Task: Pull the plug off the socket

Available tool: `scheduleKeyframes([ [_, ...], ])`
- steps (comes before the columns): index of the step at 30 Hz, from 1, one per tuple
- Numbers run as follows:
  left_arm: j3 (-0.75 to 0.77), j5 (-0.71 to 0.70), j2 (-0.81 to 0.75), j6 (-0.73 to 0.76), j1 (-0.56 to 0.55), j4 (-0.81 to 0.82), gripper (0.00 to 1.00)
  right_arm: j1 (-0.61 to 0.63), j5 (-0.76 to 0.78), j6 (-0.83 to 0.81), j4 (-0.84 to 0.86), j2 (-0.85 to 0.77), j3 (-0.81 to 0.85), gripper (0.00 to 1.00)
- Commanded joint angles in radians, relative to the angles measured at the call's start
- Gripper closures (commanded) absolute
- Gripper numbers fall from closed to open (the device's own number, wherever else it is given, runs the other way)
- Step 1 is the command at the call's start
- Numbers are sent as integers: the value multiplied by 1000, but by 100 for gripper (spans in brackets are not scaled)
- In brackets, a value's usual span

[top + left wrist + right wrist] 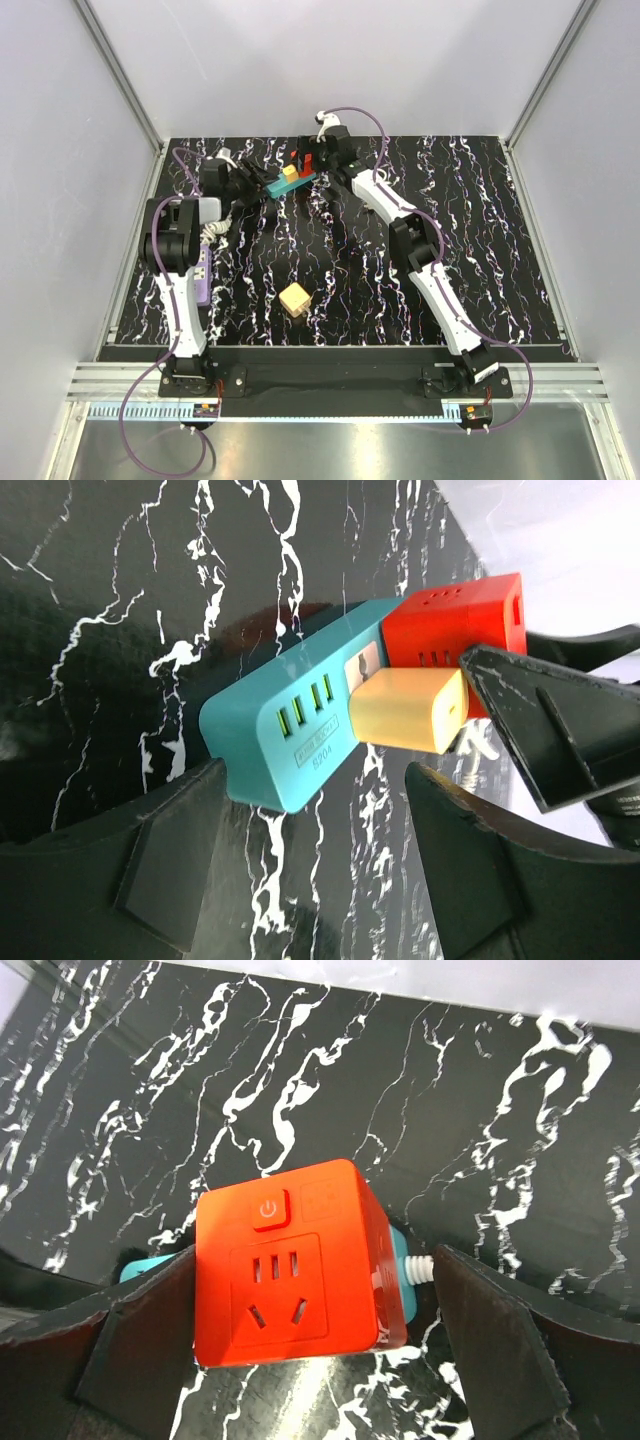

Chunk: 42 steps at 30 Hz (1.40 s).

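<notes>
The teal-blue socket strip (283, 186) lies at the back middle of the table. A yellow plug (290, 172) and a red cube adapter (300, 158) stand plugged into it. My left gripper (258, 182) is open at the strip's left end. In the left wrist view the strip's end (285, 725) sits just ahead of my open gripper (315, 780), close to the left finger (170, 870), with the yellow plug (410, 708) and red cube (455, 630) beyond. My right gripper (314, 160) is open around the red cube (290, 1270). Its left finger (140, 1345) is against the cube, and a gap shows at the right finger (500, 1345).
A purple power strip (200, 272) and coiled white cord (215, 232) lie under my left arm. A tan block (294, 299) sits near the front of the table, a little left of the middle. The strip's white cord collar (422, 1268) shows beside the red cube. Grey walls (120, 120) close the back and sides.
</notes>
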Motion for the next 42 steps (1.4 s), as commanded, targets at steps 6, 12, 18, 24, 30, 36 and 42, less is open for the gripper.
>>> scheduleKeyframes([
  [6,35,-51,-95,150,-8,-121,37,10,-26,-166,-3,-120,28,0],
  [12,46,-59,-95,166,-25,-127,56,9,-83,-215,-12,-116,31,0],
  [18,78,-51,-81,149,-47,-98,75,10,-86,-217,-14,-87,66,1],
  [24,141,-37,-37,124,-51,-109,89,10,-69,-212,-8,-71,80,8],
  [30,192,-51,1,124,-57,-145,88,10,-64,-209,-3,-54,96,11],
  [36,212,-48,47,111,-59,-153,88,10,-58,-206,9,-39,109,11],
  [42,215,-54,63,112,-59,-173,88,10,-52,-204,17,-22,116,13],
])
